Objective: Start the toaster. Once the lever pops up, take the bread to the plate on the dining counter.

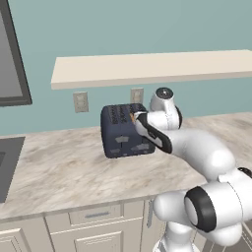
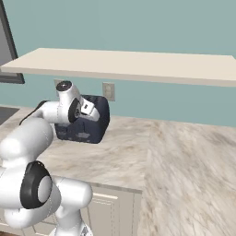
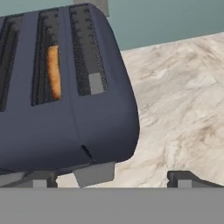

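Counter point(image 1: 64, 167): we see a broad beige marble-patterned top with pale cabinet drawers beneath; it turns a corner in the right base view and runs on toward us there.
Shelf point(image 1: 147, 66): a long, flat cream board on the teal wall above the toaster, with two pale outlets below it.
Arm: our white, rounded links with dark joints reach over the counter edge to the toaster's right end.
Toaster point(image 1: 120, 130): a dark navy box with softly rounded corners and a matte skin, standing on the counter near the wall; four ribbed slots on top, grey lever panels on the front face.
Gripper point(image 3: 109, 177): its fingers stand wide apart and hold nothing; the hand view puts one dark tip under the toaster's near corner and the other out over bare marble, so we judge it straddles that corner.
Lever point(image 3: 94, 174): a small grey tab jutting out at the toaster's lower edge, just beside the left fingertip.
Bread point(image 3: 53, 72): a thin golden-brown slice sunk in a slot, only its edge showing.
Step in hand: we judge the lever is already down. We should set one finger squarely on the tab and push straight along its track, not sideways, or the tip may slip off the smooth grey plastic.
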